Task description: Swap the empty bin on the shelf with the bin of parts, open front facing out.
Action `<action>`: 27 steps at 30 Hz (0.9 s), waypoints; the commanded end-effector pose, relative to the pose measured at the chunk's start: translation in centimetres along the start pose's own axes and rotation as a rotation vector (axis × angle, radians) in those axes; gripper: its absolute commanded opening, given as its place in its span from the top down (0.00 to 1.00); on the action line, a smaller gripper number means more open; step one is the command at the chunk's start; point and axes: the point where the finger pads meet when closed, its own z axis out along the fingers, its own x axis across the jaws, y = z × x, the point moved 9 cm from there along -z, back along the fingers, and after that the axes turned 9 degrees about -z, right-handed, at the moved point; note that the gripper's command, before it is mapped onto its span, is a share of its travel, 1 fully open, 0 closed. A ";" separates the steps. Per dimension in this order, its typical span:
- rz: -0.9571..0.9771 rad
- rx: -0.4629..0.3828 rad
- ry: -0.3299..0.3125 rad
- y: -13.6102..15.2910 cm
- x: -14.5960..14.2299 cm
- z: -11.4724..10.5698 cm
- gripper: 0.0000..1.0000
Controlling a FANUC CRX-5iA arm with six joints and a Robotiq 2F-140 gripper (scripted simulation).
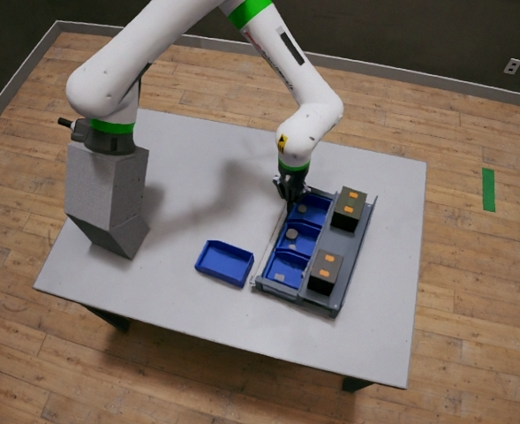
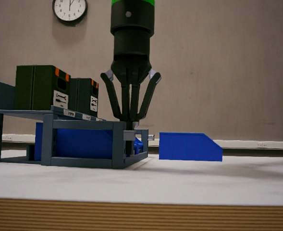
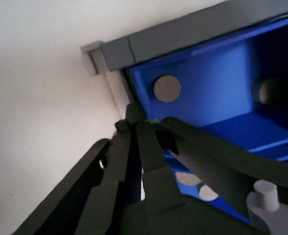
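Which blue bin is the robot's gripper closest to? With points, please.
The end bin [image 1: 312,214] [image 3: 203,93] on the shelf, farthest from the loose bin [image 1: 225,261] [image 2: 190,146] on the table. The gripper [image 1: 290,210] [image 2: 129,151] [image 3: 137,113] is at its front.

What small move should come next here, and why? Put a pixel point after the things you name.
Probably ease the shut gripper [image 1: 290,208] [image 2: 129,151] [image 3: 137,113] straight up and away: the end bin with parts [image 1: 312,214] [image 2: 84,144] [image 3: 203,98] looks level inside the shelf [image 1: 360,237] [image 2: 47,139] [image 3: 183,36], and the empty bin [image 1: 223,262] [image 2: 188,146] already stands upright on the table [image 1: 182,310] [image 2: 161,184] [image 3: 41,122].

The arm reaches out, its closed jaws [image 1: 290,206] [image 2: 129,151] pointing straight down.
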 end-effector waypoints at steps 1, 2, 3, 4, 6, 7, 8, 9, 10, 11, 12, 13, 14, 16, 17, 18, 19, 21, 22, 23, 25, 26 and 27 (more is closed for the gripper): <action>0.000 0.000 0.002 0.0 0.1 -0.1 0.90; 0.000 0.000 0.002 0.0 0.1 -0.1 0.90; 0.000 0.000 0.002 0.0 0.1 -0.1 0.90; 0.000 0.000 0.002 0.0 0.1 -0.1 0.90; 0.000 0.000 0.002 0.0 0.1 -0.1 0.90; 0.000 0.000 0.002 0.0 0.1 -0.1 0.90; 0.000 0.000 0.002 0.0 0.1 -0.1 0.90; 0.000 0.000 0.002 0.0 0.1 -0.1 0.90; 0.000 0.000 0.002 0.0 0.1 -0.1 0.90; 0.000 0.000 0.002 0.0 0.0 -0.1 0.90; 0.000 0.000 0.002 0.0 0.0 -0.1 0.90; 0.000 0.000 0.002 0.0 0.0 -0.1 0.90; 0.000 0.000 0.002 0.0 0.0 -0.1 0.90; 0.000 0.000 0.002 0.0 -0.1 -0.2 0.90; 0.000 0.000 0.002 0.0 -0.1 -0.3 0.90; 0.000 0.000 0.002 0.0 -0.2 -0.3 0.90; 0.000 0.000 0.002 0.0 -0.3 -0.4 0.90; 0.000 0.000 0.002 -0.1 -0.5 -0.6 0.90; 0.000 0.000 0.002 -0.1 -0.6 -0.8 0.90; 0.000 0.000 0.002 -0.1 -0.7 -0.9 0.90; 0.000 0.000 0.002 -0.2 -1.0 -1.1 0.90; 0.000 0.000 0.002 -0.2 -1.1 -1.3 0.90; 0.000 0.000 0.002 -0.2 -1.2 -1.4 0.90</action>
